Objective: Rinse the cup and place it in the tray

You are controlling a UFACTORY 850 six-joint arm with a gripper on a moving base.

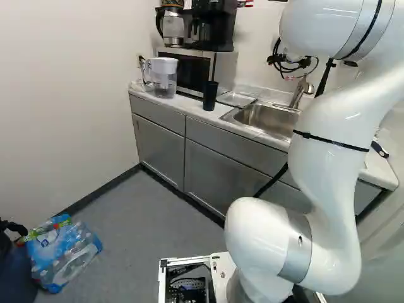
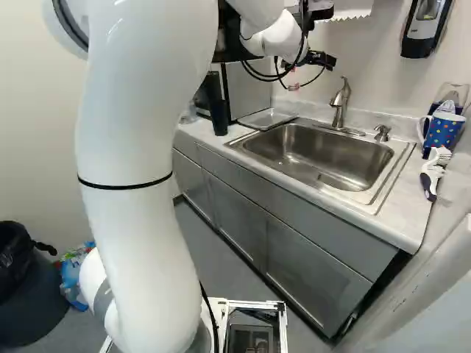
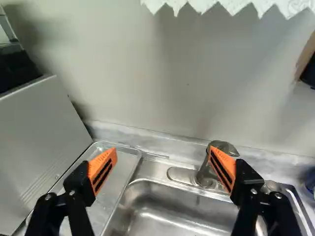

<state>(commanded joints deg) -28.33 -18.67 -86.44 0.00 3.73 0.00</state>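
One pincer (image 1: 290, 65) spread wide; dark, tapered cup (image 1: 210, 96) upright beside shallow, round-cornered tray (image 2: 266, 119); shiny metal sink (image 2: 324, 158).

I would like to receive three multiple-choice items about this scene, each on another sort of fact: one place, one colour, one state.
1. Where is the black cup?
A) In the sink
B) On the counter
C) In the tray

2. What colour are the pads of the gripper?
A) Orange
B) Green
C) Blue

3. How is the gripper?
A) Shut on the cup
B) Shut on nothing
C) Open

Right letters:
1 B: both base views show it standing there.
2 A: the wrist view shows this colour on both.
3 C: the wrist view shows its fingers wide apart.
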